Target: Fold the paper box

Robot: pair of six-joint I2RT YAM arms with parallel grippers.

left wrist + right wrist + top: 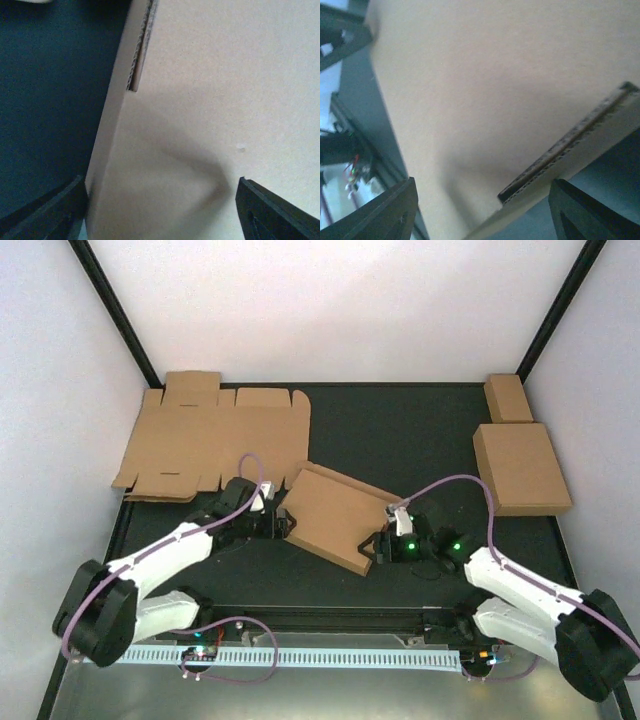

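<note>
Top external: L gripper (283, 523) & R gripper (372, 545) sit at opposite ends of half-folded paper box (335, 512), both w/ jaws apart, straddling its cardboard edges.

Both arms extended inward, claws spread wide.
The left arm (165, 550) extended from its base at the near left, up and to the right, and the left claw (281, 523) pointed right with its fingers (45, 212) standing wide apart. The right arm (520, 585) extended from the near right toward the left, and the right claw (371, 546) pointed left, its fingers (385, 212) likewise parted wide. The two claws faced each other, apart.
</note>
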